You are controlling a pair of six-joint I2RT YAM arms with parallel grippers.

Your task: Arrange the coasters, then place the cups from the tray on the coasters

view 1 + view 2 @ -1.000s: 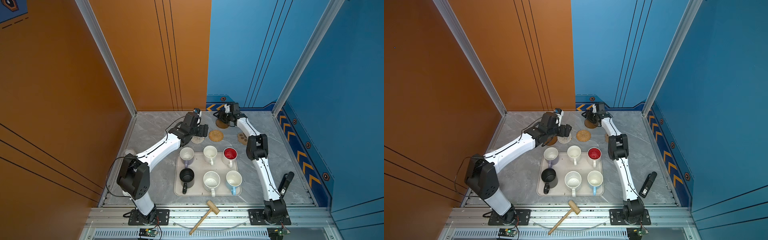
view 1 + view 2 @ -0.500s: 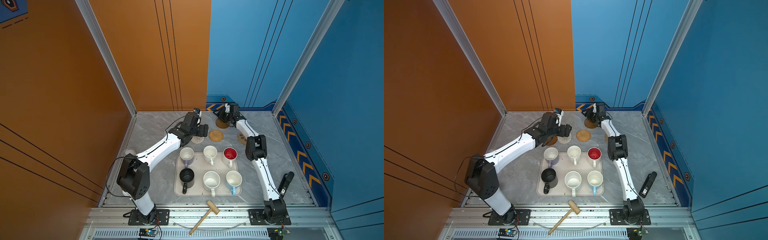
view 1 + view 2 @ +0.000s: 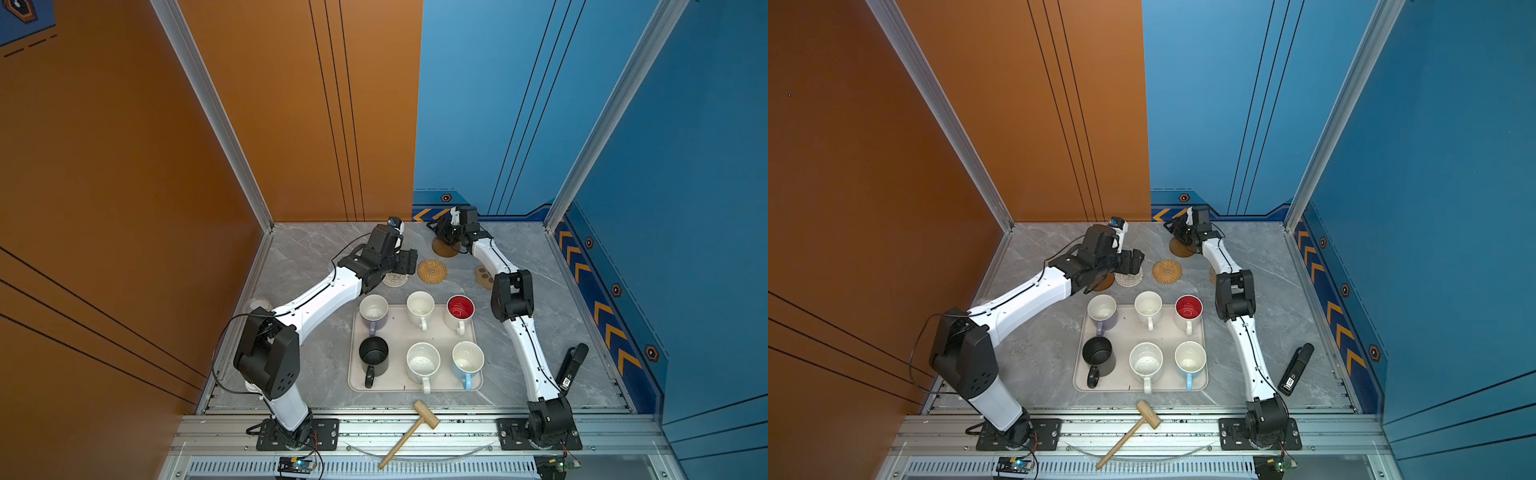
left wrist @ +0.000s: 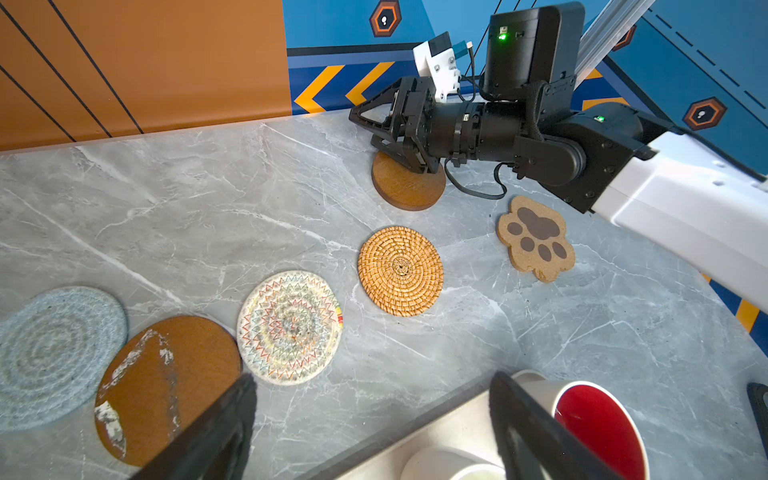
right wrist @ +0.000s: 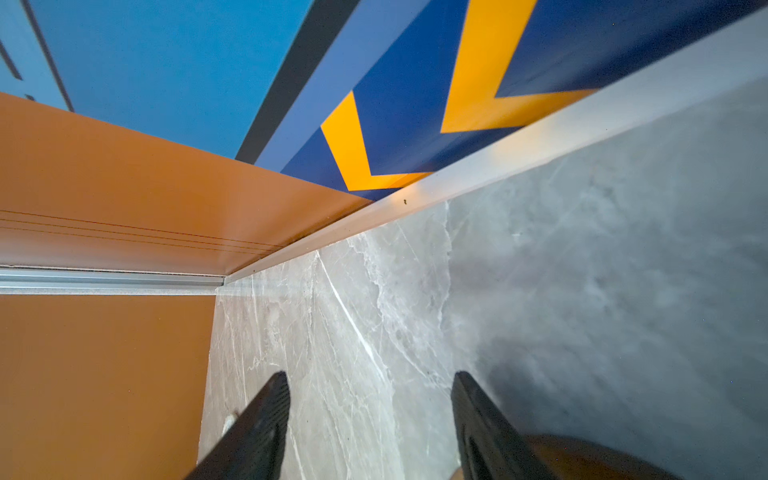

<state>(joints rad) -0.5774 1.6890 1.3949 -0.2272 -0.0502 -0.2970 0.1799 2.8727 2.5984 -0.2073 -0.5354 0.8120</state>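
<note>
Gaping empty — left gripper (image 4: 372, 380) near the coasters (image 4: 289, 327), right gripper (image 5: 370, 378) at a brown disc (image 4: 405, 189).

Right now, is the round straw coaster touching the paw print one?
Apart. The left wrist view shows a clear strip of bare marble tabletop between the rattan coaster and the paw-shaped coaster.

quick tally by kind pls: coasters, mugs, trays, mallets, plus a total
coasters: 6
mugs: 6
tray: 1
mallet: 1
total: 14
</note>
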